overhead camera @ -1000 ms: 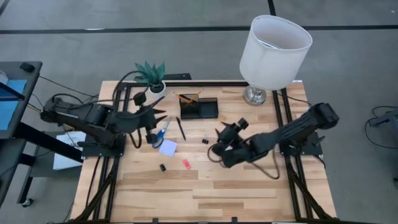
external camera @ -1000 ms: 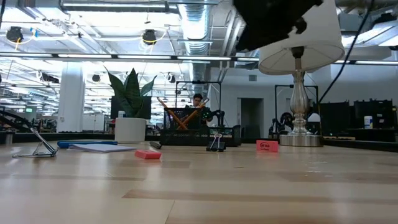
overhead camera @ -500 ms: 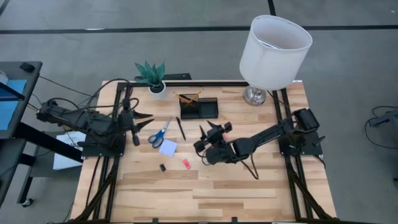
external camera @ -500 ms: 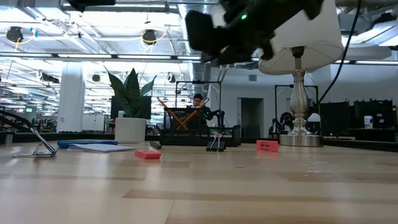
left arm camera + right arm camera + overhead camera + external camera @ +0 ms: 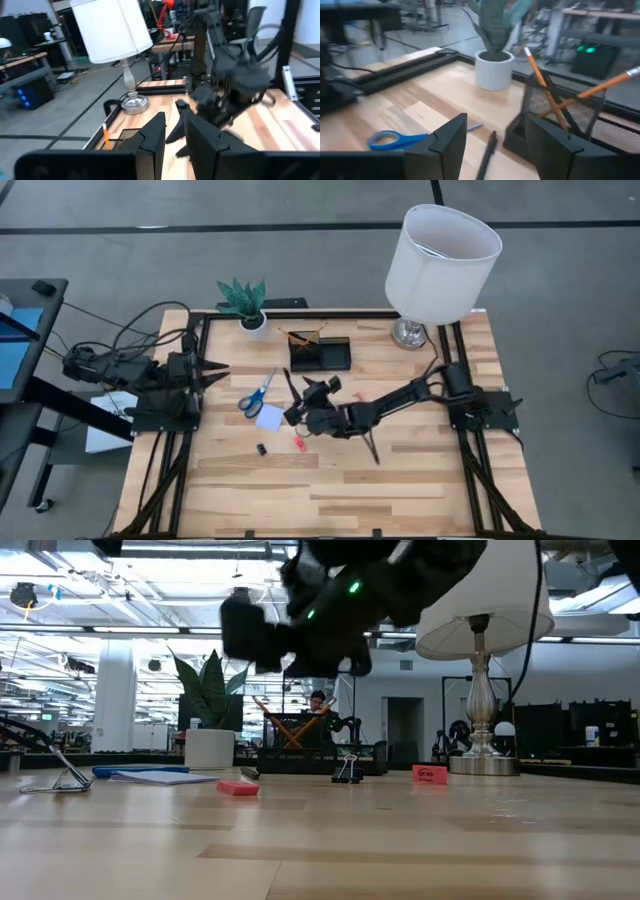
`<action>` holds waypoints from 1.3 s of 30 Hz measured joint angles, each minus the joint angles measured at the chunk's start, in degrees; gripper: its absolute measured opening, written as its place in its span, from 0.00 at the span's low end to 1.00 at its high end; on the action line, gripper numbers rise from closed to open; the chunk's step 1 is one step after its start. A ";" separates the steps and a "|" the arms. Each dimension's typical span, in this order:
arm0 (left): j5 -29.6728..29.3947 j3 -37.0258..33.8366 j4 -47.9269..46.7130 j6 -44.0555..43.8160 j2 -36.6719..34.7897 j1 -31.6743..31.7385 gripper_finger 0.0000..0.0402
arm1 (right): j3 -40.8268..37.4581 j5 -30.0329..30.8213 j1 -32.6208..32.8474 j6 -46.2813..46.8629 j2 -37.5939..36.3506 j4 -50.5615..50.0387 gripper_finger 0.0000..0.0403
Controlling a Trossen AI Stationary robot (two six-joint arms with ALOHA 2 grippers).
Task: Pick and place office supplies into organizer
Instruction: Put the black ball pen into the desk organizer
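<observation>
Right gripper: we find it stretched out over the middle of the table, raised above the wood, just beside the note pad; in its own wrist view the two fingers stand well apart with nothing between them.
Left gripper: we log it drawn back to the table's left edge, clear of the supplies; its fingers are close together with only a narrow gap, and we see nothing held.
Organizer: we list a black mesh box at the back centre of the table, beside the lamp base; two orange pens lean crossed in its taller cup section.
Scissors: blue-handled, lying flat on the wood left of centre, handles toward the front.
Black pen: lying on the table between the scissors and the organizer.
Note pad: pale square, lying flat just in front of the scissors' handles.
Black clip: we count one small clip on the wood in front of the note pad.
Pink-red piece: on the table, near the clip.
Plant pot: white, with green leaves, at the back left.
Lamp: white shade, metal base at the back right.
</observation>
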 joint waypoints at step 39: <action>3.39 0.04 -4.73 -4.50 -1.61 0.00 0.16 | 16.93 2.94 2.88 21.89 19.34 -10.08 0.56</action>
